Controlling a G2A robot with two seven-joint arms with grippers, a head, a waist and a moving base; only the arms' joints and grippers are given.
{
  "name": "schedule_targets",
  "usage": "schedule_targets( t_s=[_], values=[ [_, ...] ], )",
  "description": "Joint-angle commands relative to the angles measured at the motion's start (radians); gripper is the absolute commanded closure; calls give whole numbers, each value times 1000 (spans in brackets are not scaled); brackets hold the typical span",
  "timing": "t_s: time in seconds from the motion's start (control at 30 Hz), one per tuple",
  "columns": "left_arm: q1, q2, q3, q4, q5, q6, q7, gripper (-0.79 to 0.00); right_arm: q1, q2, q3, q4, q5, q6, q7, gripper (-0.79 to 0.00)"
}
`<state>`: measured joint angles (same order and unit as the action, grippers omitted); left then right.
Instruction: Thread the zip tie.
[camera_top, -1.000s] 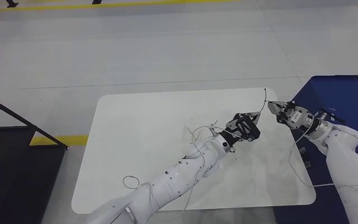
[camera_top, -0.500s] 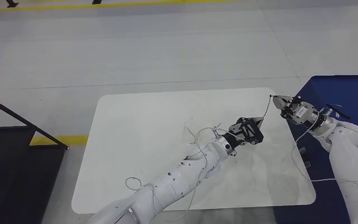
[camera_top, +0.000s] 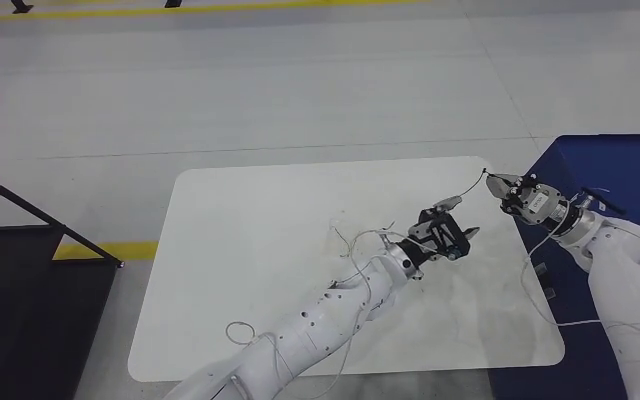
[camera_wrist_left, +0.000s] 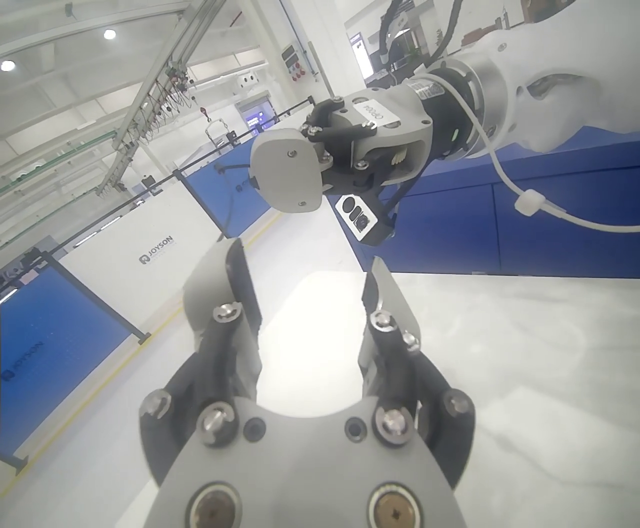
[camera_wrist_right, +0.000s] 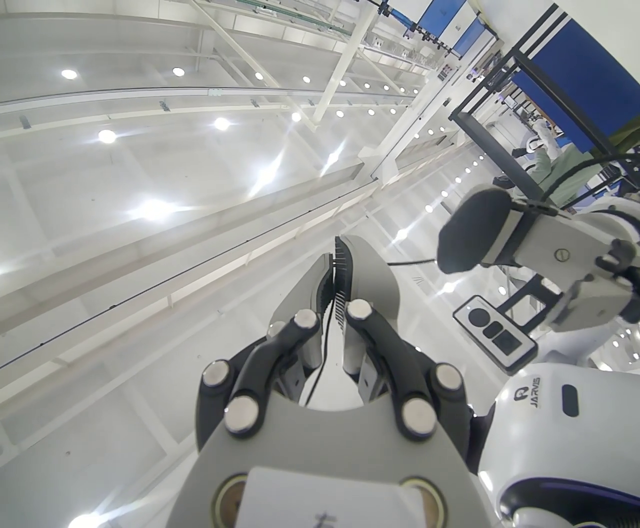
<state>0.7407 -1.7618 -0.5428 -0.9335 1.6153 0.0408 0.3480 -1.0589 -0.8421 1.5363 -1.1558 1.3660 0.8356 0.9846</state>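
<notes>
White desk under both arms. Right pincer (camera_wrist_right: 334, 270) clamped on zip tie (camera_top: 466, 187); tie arcs from its tips toward left pincer (camera_wrist_left: 305, 260), jaws apart, empty. Threading looks undone: no loop closed, tail still free.

Black zip tie (camera_top: 466, 186), thin and plain, against my white table (camera_top: 250, 250). My right gripper (camera_wrist_right: 334, 260) and left gripper (camera_wrist_left: 305, 270) are pale grey with black linkages (camera_wrist_right: 380, 340) and silver screws (camera_wrist_right: 360, 309); the pads (camera_wrist_right: 341, 280) are ribbed black. Blue cabinet (camera_top: 590, 165); yellow stripe (camera_top: 100, 250) on pale grey floor (camera_top: 300, 80).
</notes>
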Motion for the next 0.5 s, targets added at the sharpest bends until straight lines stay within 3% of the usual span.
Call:
schedule_targets(
  t_s=[0.0,0.1,0.2,0.37,0.47],
  values=[
    [-4,11,-27,36,27,6,-13,-785,0,0,0,0,0,0,0,0],
    [-7,36,-108,62,5,4,-23,-785,0,0,0,0,0,0,0,0],
    [15,67,-228,31,-106,-49,-6,-785,-13,-3,4,-25,10,-29,-28,0],
    [53,97,-393,-93,-361,-206,-171,-785,-37,2,6,-98,-48,-69,14,0],
    [76,106,-454,-168,-472,-242,-278,-785,-60,6,2,-156,-93,-80,63,0]
  ],
)
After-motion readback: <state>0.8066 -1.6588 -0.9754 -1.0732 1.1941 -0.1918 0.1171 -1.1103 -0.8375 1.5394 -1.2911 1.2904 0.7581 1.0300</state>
